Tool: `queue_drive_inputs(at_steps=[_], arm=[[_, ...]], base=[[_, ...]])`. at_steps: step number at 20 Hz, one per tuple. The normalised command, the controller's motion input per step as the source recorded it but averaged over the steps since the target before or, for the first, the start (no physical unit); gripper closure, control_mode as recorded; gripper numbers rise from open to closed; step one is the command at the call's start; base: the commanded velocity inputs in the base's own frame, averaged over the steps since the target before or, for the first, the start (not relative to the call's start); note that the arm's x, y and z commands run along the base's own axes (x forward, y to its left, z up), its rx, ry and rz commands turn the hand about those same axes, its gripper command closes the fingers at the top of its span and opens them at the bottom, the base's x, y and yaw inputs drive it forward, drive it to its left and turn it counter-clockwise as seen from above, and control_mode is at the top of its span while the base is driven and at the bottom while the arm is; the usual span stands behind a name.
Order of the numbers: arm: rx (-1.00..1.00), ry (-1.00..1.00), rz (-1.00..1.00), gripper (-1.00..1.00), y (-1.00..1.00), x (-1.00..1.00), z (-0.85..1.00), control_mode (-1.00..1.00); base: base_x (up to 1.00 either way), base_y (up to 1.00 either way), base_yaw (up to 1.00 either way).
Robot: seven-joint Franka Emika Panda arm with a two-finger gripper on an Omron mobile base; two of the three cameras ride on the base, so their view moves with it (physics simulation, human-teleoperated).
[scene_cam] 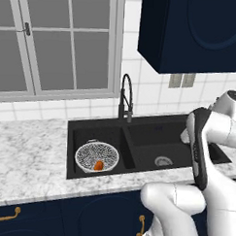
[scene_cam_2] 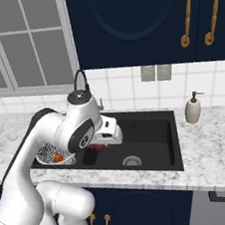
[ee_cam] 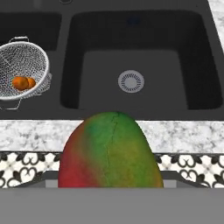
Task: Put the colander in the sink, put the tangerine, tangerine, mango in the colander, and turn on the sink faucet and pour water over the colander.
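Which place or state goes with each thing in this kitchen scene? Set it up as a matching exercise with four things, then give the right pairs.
Things:
1. colander
2. mango
3. soap dispenser
4. tangerines

Places or states:
A. stands on the counter to the right of the sink
B. lie inside the mesh bowl
C. sits in the left basin
D. held up close in front of the hand camera, red and green

Right pairs: 1-C, 2-D, 3-A, 4-B
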Motion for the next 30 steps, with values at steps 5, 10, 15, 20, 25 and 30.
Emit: queue_drive_inputs(at_steps=[5,10,15,20,25,30], arm=[[-0.01,0.00,-0.04,1.00,1.00,-0.10,0.20,-1.00],[0.00,0.05,-0.01,1.00,1.00,-0.05,0.22,-1.00],[0.00,0.07,-0.01,1.00,1.00,-0.06,0.11,-1.00],[0.00,0.09,-0.03,1.00,1.00,0.05,0.00,-1.00],[0.00,0.08,-0.06,1.00,0.81,0.54,-0.13,-1.00],[-0.02,0.09,-0.10,1.00,0.45,0.85,-0.42,-1.00]], base=[[0.00,0.00,0.00],[0.00,0.00,0.00],[0.00,0.00,0.00],[0.00,0.00,0.00],[0.00,0.00,0.00],[0.00,0.00,0.00]])
